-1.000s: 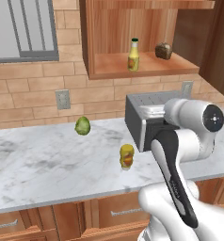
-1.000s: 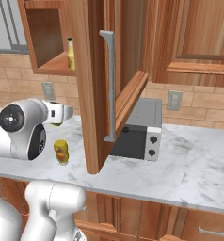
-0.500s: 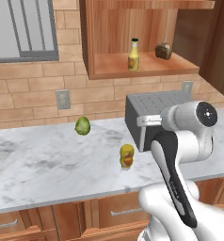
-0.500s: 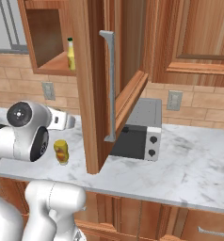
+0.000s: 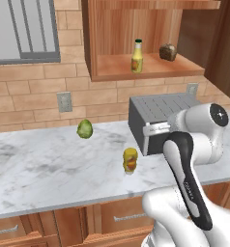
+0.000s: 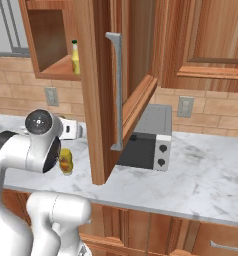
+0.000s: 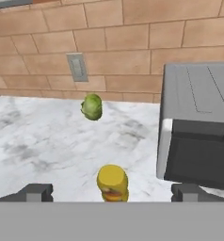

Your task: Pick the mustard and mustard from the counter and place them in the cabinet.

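The stubby yellow mustard [image 5: 130,160] [image 6: 66,161] stands upright on the marbled counter [image 5: 49,169], left of the grey appliance. In the hand view it [image 7: 113,183] sits low and centred, and my gripper [image 7: 114,193] is open, one dark fingertip on each side of it and well apart from it, nothing held. The slim mustard [image 5: 136,57] [image 6: 75,57] with the dark cap stands upright on the shelf floor of the open cabinet [image 5: 117,72], above the counter.
A grey boxy appliance [image 5: 160,108] [image 7: 198,127] stands just right of the stubby bottle. A green ball [image 5: 85,129] [image 7: 92,106] lies near the brick wall. A dark brown lump [image 5: 168,51] sits in the cabinet's right part. The open cabinet door [image 6: 103,90] hangs over the counter.
The arm's upper joint has shifted a little and the hand has dipped slightly toward the counter. The jaws stay open. Neither bottle has moved.
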Motion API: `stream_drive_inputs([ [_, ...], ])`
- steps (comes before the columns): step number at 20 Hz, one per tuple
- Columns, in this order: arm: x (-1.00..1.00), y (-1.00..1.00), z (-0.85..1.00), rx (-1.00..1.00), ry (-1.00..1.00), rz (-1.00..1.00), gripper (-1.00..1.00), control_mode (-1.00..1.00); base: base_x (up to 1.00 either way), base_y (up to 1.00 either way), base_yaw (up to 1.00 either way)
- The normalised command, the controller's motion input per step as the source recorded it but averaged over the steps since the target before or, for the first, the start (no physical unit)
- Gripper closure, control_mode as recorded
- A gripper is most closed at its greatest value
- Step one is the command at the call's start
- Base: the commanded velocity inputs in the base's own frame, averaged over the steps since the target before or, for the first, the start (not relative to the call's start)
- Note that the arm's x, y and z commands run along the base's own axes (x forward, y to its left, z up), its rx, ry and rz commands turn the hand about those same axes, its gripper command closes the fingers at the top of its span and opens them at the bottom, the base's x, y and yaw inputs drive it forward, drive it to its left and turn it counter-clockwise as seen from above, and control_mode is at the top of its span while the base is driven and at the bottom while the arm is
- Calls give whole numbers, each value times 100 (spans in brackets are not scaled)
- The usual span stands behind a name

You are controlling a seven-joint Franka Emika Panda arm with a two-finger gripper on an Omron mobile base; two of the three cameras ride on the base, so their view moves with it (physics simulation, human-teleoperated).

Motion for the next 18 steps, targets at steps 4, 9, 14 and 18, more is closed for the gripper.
stream_drive_inputs([
  [4, 0, 0, -30, 0, 2, 16, -100, -100, 0, 0, 0],
  [9, 1, 0, -37, 0, 3, 15, -100, -100, 0, 0, 0],
  [14, 0, 0, -26, 0, 1, 13, -100, -100, 0, 0, 0],
  [18, 0, 0, -22, -4, 0, 13, -100, -100, 0, 0, 0],
])
